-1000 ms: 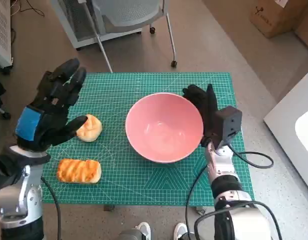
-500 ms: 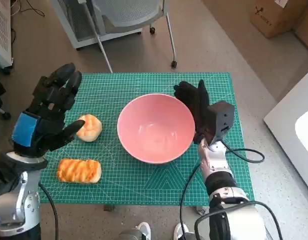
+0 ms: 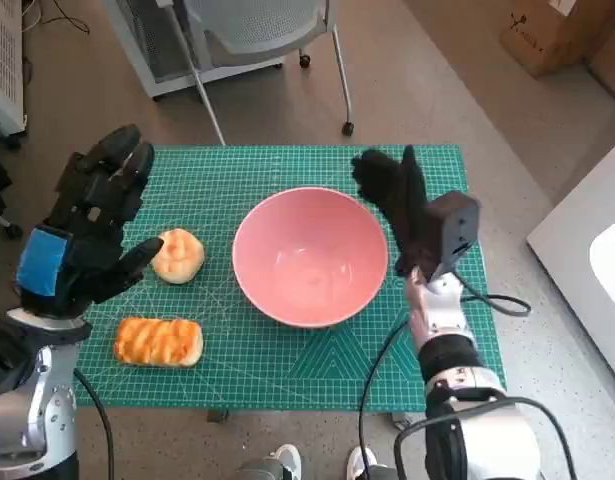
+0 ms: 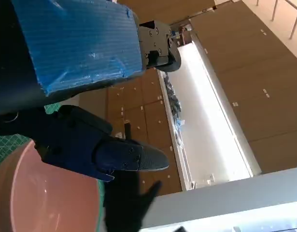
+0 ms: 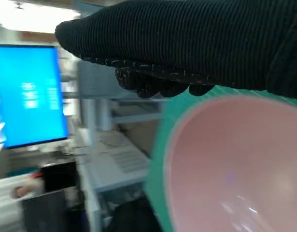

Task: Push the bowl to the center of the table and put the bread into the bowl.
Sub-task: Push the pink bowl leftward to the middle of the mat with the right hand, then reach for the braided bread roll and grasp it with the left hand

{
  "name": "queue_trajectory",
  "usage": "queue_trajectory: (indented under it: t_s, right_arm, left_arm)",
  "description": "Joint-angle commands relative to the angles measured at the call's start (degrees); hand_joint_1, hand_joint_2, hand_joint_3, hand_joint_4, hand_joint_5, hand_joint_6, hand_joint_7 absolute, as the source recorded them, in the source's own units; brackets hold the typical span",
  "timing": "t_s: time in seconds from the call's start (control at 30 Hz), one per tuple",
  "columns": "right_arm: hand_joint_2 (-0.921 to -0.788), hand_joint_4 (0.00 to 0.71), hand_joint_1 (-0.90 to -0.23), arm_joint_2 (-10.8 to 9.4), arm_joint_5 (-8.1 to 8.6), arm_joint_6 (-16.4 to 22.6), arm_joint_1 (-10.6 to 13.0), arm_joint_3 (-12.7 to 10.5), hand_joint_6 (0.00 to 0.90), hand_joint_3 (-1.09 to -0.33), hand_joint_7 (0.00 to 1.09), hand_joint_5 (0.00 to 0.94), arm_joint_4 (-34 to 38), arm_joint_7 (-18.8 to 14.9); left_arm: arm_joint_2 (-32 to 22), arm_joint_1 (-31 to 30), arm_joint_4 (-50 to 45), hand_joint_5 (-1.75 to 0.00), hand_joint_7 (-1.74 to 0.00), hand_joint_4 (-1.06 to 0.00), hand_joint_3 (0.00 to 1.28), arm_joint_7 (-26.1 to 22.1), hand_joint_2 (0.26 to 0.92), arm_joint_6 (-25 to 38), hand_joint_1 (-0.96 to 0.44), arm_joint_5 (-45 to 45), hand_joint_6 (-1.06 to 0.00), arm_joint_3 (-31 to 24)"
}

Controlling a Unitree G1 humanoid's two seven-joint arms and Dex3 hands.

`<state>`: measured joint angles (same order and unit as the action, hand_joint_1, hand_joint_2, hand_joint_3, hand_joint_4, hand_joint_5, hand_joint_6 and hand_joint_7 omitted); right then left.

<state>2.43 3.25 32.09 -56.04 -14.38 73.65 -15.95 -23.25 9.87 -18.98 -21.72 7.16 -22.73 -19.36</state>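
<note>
The pink bowl (image 3: pixel 310 256) sits near the middle of the desk (image 3: pixel 287 360), barely shifted since half a second ago. The right hand (image 3: pixel 395 200), fingers spread and holding nothing, has pulled back from its rim. The left hand (image 3: pixel 82 225) hovers with fingers apart beside the round bread (image 3: pixel 177 255); a long bread (image 3: pixel 157 341) lies nearer. A chair (image 3: pixel 257 40) stands on the floor beyond.

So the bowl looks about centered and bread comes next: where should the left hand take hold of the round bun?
Probably across the round bun's domed middle, coming from above. It lies apart from the striped loaf and the pink bowl, so its sides are free. The left hand hovers beside it, fingers spread.
</note>
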Motion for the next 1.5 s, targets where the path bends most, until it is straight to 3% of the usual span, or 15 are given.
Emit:
queue_trajectory:
  t_s: [0.03, 0.27, 0.5, 0.57, 0.67, 0.73, 0.87, 0.97, 1.13, 1.5]
  right_arm:
    - [-0.921, 0.113, -0.652, 2.3, 3.40, 4.1, -1.0, -2.4, 0.312, -0.775, 0.03, 0.000, -1.0, -5.0]
    - [-0.921, 0.127, -0.671, 3.9, 7.20, 9.6, -2.2, -4.1, 0.321, -0.729, 0.03, 0.007, -3.4, -11.7]
    - [-0.921, 0.143, -0.694, 4.8, 9.69, 12.0, -1.8, -4.3, 0.336, -0.701, 0.03, 0.011, -5.7, -16.7]
    - [-0.921, 0.149, -0.688, 5.1, 10.01, 12.4, -1.6, -4.3, 0.339, -0.699, 0.03, 0.013, -6.2, -17.6]
    - [-0.921, 0.159, -0.678, 5.5, 10.70, 12.7, -1.3, -4.2, 0.342, -0.697, 0.03, 0.016, -6.9, -19.0]
    - [-0.921, 0.164, -0.679, 5.7, 10.86, 12.9, -1.2, -4.0, 0.343, -0.696, 0.03, 0.017, -7.2, -19.4]
    - [-0.921, 0.169, -0.682, 6.1, 10.52, 13.1, -1.0, -3.7, 0.343, -0.694, 0.03, 0.016, -7.3, -19.5]
    - [-0.921, 0.172, -0.682, 6.3, 10.36, 13.1, -1.0, -3.5, 0.344, -0.694, 0.02, 0.015, -7.3, -19.4]
    - [-0.921, 0.173, -0.684, 6.4, 10.45, 12.4, -1.3, -3.5, 0.345, -0.691, 0.02, 0.013, -6.9, -19.3]
    - [-0.921, 0.174, -0.684, 5.9, 10.09, 11.5, -1.8, -3.0, 0.347, -0.685, 0.02, 0.008, -6.5, -18.5]
  left_arm:
    - [-0.4, 0.2, 0.6, -0.01, -0.54, -0.10, 0.21, 0.1, 0.921, -1.0, -0.55, 0.1, 0.00, -0.5]
    - [-0.7, 1.4, 1.8, -0.02, -0.54, -0.11, 0.21, -0.3, 0.921, -0.9, -0.55, -0.5, 0.00, -0.5]
    - [-3.6, 1.6, 1.5, -0.01, -0.53, -0.10, 0.18, -1.9, 0.911, -1.2, -0.52, 1.7, 0.00, 0.0]
    - [-6.2, 1.1, 0.6, 0.00, -0.50, -0.09, 0.16, -2.2, 0.900, -1.3, -0.53, 5.0, 0.00, 0.5]
    - [-15.1, -1.5, -5.5, 0.00, -0.42, -0.03, 0.12, -3.6, 0.851, 2.8, -0.52, 15.0, 0.00, 2.0]
    - [-21.1, -2.9, -10.7, 0.00, -0.33, -0.02, 0.09, -5.6, 0.798, 9.1, -0.47, 20.2, 0.00, 3.0]
    - [-33.1, -3.5, -21.0, 0.00, -0.20, 0.00, 0.03, -11.0, 0.696, 27.9, -0.15, 25.3, 0.00, 6.2]
    - [-37.2, -2.8, -25.0, 0.00, -0.12, 0.00, 0.01, -12.2, 0.674, 35.6, -0.02, 27.4, -0.06, 8.9]
    - [-40.5, -4.2, -29.4, 0.00, -0.08, 0.00, 0.00, -12.8, 0.663, 38.7, 0.03, 32.6, -0.13, 12.4]
    - [-43.3, -5.8, -32.6, 0.00, -0.05, -0.01, 0.00, -14.1, 0.649, 39.5, -0.10, 38.7, -0.18, 17.1]
